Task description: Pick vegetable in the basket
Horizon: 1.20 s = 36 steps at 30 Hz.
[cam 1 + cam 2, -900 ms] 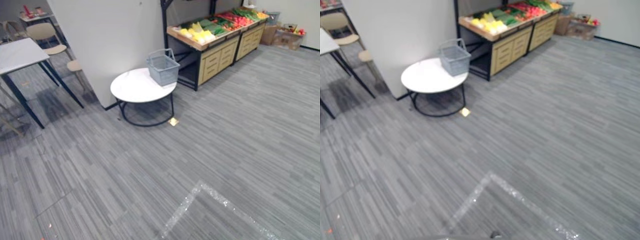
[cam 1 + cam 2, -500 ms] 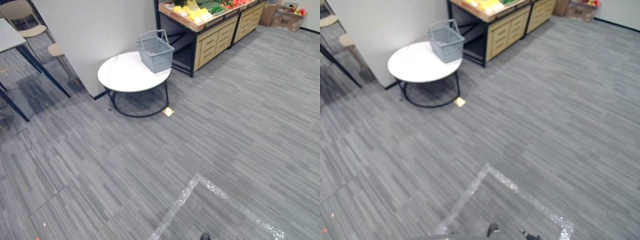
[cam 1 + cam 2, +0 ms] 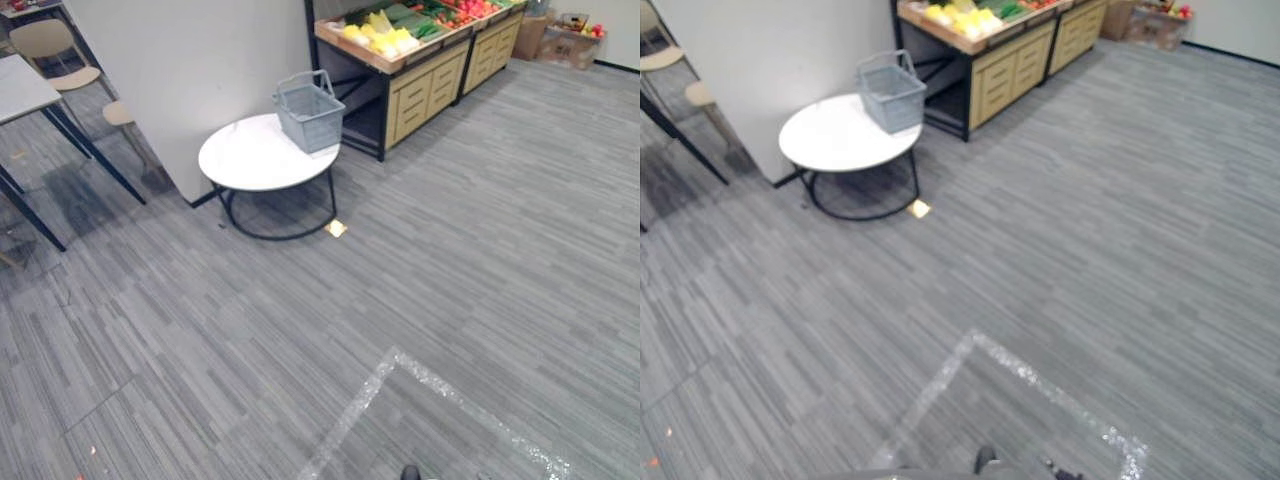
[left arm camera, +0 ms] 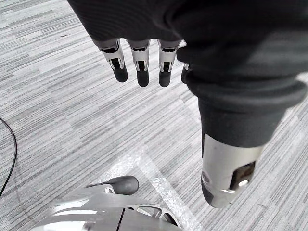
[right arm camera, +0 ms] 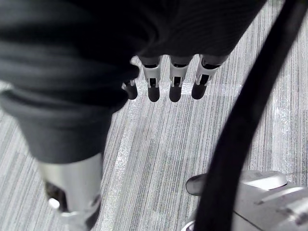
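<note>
Way off around 12 o'clock, the basket (image 3: pixel 308 110) sits on the round table (image 3: pixel 245 160) with the vegetables (image 3: pixel 385 38) on the stand (image 3: pixel 420 88) at its 1 o'clock, so nothing's picked yet, and the left hand (image 4: pixel 139 62) and right hand (image 5: pixel 168 82) hang straight-fingered, empty.

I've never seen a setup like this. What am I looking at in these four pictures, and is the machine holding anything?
This is a walking, human-shaped robot. Two pictures come from a pair of cameras on its head, looking down across a grey floor. They show a grey basket standing on a round white table, next to a wooden stand piled with yellow, green and red vegetables. The other two pictures come from cameras on its wrists, each looking along its own hand. The left hand and the right hand hang above the floor with fingers straight, holding nothing. The basket looks empty from here, so the picking has not started.
</note>
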Available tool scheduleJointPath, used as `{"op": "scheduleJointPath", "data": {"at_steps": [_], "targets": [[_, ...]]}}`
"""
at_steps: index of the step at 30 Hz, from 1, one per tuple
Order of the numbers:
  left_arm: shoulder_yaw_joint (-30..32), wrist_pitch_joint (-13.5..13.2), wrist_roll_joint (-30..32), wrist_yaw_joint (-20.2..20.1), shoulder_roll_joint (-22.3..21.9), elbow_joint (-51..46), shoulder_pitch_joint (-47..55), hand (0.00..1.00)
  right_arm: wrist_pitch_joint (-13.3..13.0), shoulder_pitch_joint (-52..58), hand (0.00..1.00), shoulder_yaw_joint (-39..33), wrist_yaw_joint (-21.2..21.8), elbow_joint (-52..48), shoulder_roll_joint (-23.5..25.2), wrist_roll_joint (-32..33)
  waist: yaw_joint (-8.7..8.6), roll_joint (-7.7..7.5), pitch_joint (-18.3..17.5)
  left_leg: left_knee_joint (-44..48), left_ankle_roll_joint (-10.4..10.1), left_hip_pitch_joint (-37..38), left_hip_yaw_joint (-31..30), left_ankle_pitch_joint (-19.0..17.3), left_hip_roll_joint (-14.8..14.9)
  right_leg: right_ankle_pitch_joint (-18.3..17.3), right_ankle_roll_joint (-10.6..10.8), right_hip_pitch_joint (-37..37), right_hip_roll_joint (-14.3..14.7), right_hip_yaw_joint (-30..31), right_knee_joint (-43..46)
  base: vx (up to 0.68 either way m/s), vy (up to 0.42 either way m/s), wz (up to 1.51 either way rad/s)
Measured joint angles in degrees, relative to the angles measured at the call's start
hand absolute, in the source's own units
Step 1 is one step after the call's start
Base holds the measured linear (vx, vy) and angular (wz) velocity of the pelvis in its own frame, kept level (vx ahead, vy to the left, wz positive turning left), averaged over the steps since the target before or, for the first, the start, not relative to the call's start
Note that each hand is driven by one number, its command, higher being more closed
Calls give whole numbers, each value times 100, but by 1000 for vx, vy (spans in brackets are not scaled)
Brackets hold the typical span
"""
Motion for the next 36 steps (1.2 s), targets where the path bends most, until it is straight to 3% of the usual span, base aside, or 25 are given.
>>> {"op": "scheduleJointPath", "data": {"at_steps": [12,17,19,20,21,22,23,24,25,26,27,30,32,35,36], "targets": [[17,87,61,-69,26,48,-67,0,26,-22,0,-196,29,2,3,8,-10,-11,-1,-86,13,-76,106,12,11,-5,-18,-185,28,42,73,34,-3,-4],[54,131,60,-97,66,47,-211,0,30,-179,0,-221,43,-2,18,110,-39,-54,201,69,-74,-228,268,-30,66,-635,-174,-907,-82,180,1298,-4,-25,-16],[287,122,56,-142,103,32,-225,0,29,-167,0,-190,58,24,60,166,-37,-220,264,1288,-418,-632,315,-386,240,-1073,-292,-996,-233,175,1742,0,-130,14],[509,121,45,-175,106,-74,-223,0,31,-169,0,-141,91,57,44,167,-20,-255,340,3208,-335,-1447,263,-485,697,-1179,-366,-890,-234,122,1825,10,-178,17],[659,114,-16,-173,38,-141,-200,0,30,-164,0,-144,105,46,22,168,-12,-217,395,3874,-142,-1716,195,-350,894,-1201,-399,-802,-186,101,1829,46,-198,9],[785,107,-49,-226,-44,-226,-135,0,32,-127,0,-136,127,15,-30,165,15,-115,464,4712,179,-2036,32,-44,1144,-1267,-441,-658,-98,83,1853,94,-97,0],[925,119,-59,-245,-159,-248,-71,0,33,-68,0,-33,137,-62,-63,157,52,-95,528,5520,246,-2356,-347,571,1238,-1436,-474,-479,-83,122,1985,138,-72,-1],[969,123,-59,-240,-168,-241,-51,0,38,-55,0,77,138,-104,-41,148,56,-76,531,5776,234,-2537,-505,599,1175,-1496,-497,-426,-94,161,2020,144,-30,-8],[979,137,-60,-234,-190,-220,-8,0,41,-72,0,188,139,-150,-62,111,52,-65,540,5973,177,-2731,-738,394,1050,-1544,-506,-374,-115,209,2028,170,-8,-26],[972,130,-61,-238,-198,-218,27,0,42,-124,0,263,158,-243,-107,83,110,-81,544,5874,37,-2958,-904,50,822,-1558,-518,-386,-175,322,2007,161,13,-35],[948,133,-61,-238,-202,-215,20,0,40,-170,0,266,167,-227,-126,30,148,-95,558,5674,-12,-3049,-972,-66,712,-1557,-521,-394,-197,403,1987,224,31,-50],[841,130,-62,-236,-251,-217,104,0,40,-374,0,370,162,-238,-134,-9,280,-98,575,3625,-62,-3189,-1026,-63,466,-1582,-451,-279,-213,654,1735,277,62,-45],[754,122,-69,-192,-281,-248,156,0,12,-430,0,604,155,-280,-152,-8,321,-61,574,1292,-235,-3042,-1167,466,391,-1676,-174,22,-204,783,1506,401,124,-25],[556,110,-292,-108,-366,-343,250,0,-54,-520,0,907,134,-282,-258,-7,384,107,583,671,-321,-3092,-1409,555,510,-1865,146,400,-194,1016,1282,570,339,-55],[498,106,-297,-79,-315,-346,285,0,-76,-508,0,982,127,-275,-275,-8,389,92,572,967,-250,-3101,-1413,982,487,-2028,284,641,-346,1112,1217,558,364,-58]]}}
